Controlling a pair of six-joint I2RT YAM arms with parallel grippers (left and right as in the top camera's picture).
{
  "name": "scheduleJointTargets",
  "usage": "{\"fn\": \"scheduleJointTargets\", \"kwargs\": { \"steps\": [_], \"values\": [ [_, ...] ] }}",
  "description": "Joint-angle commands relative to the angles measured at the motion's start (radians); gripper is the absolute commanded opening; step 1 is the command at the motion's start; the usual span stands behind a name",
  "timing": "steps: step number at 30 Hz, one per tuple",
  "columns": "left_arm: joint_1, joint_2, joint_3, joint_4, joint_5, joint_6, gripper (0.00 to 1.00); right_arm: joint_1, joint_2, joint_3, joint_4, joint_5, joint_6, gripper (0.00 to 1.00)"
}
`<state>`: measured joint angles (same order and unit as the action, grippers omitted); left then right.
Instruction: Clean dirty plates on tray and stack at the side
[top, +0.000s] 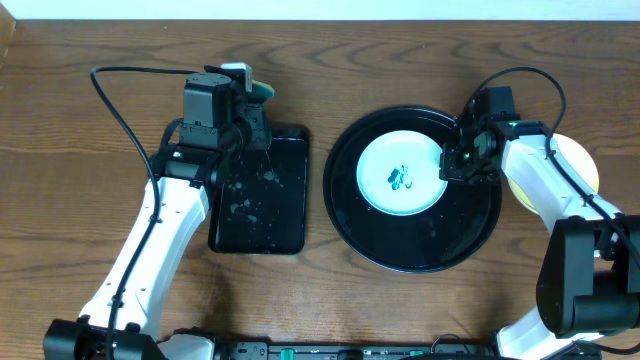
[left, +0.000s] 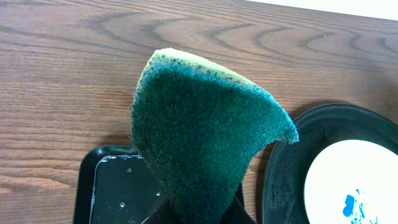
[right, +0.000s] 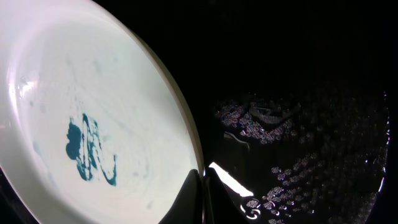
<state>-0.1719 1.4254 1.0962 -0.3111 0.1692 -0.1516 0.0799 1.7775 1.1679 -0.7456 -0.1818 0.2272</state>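
A pale blue-white plate (top: 400, 175) with a blue-green scribble at its centre lies in the round black tray (top: 345, 215). My right gripper (top: 455, 160) is shut on the plate's right rim. In the right wrist view the closed gripper (right: 202, 186) pinches the edge of the plate (right: 93, 124) over the wet tray (right: 298, 93). My left gripper (top: 245, 100) is shut on a green and yellow sponge (left: 199, 137), held above the far end of the rectangular tray. A pale yellow plate (top: 580, 160) rests on the table at the right, partly hidden by my right arm.
The smaller rectangular black tray (top: 260, 200) with water droplets lies left of the round tray, under my left wrist. Brown wood-grain tabletop (top: 80, 150) surrounds both trays. A black cable (top: 120, 110) loops over the left arm.
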Motion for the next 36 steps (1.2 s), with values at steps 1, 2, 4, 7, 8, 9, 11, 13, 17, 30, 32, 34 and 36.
{"fn": "scheduleJointTargets", "kwargs": {
  "steps": [1, 2, 4, 7, 8, 9, 11, 13, 17, 30, 32, 34, 36],
  "values": [
    [0.002, -0.014, 0.022, 0.002, -0.01, 0.02, 0.07, 0.014, 0.01, 0.012, 0.001, 0.01, 0.011, 0.01],
    [0.002, -0.013, 0.021, 0.0, -0.01, 0.02, 0.08, 0.014, 0.01, 0.012, 0.001, 0.01, 0.011, 0.01],
    [0.002, -0.01, 0.021, -0.006, -0.01, 0.02, 0.07, 0.014, 0.01, 0.012, 0.001, 0.01, 0.011, 0.01],
    [0.002, 0.0, 0.021, -0.026, -0.01, 0.02, 0.07, 0.014, 0.01, 0.012, 0.001, 0.01, 0.011, 0.01],
    [0.002, 0.005, 0.021, -0.035, -0.01, 0.02, 0.08, 0.014, 0.01, 0.012, 0.001, 0.009, 0.011, 0.01],
    [0.002, 0.012, 0.021, -0.047, -0.01, 0.02, 0.08, 0.014, 0.01, 0.012, 0.001, 0.009, 0.011, 0.01],
    [0.002, 0.03, 0.021, -0.067, -0.01, 0.02, 0.08, 0.014, 0.01, 0.012, 0.001, 0.009, 0.011, 0.01],
    [0.002, 0.058, 0.021, -0.095, -0.01, 0.019, 0.07, 0.014, 0.01, 0.012, 0.001, 0.009, 0.011, 0.01],
    [0.002, 0.14, 0.021, -0.169, -0.009, 0.016, 0.07, 0.014, 0.01, 0.012, 0.0, 0.009, 0.011, 0.01],
    [0.002, 0.323, 0.022, -0.317, 0.003, -0.003, 0.07, 0.014, 0.01, 0.012, -0.003, 0.009, 0.011, 0.01],
    [0.002, 0.307, 0.029, -0.32, 0.022, -0.003, 0.07, 0.014, 0.01, 0.012, -0.004, 0.008, 0.012, 0.01],
    [0.002, 0.278, 0.04, -0.321, 0.056, -0.003, 0.07, 0.018, 0.01, 0.012, -0.008, 0.008, 0.012, 0.01],
    [0.002, 0.24, 0.055, -0.316, 0.087, -0.023, 0.07, 0.027, 0.01, 0.009, -0.009, 0.004, 0.012, 0.01]
  ]
}}
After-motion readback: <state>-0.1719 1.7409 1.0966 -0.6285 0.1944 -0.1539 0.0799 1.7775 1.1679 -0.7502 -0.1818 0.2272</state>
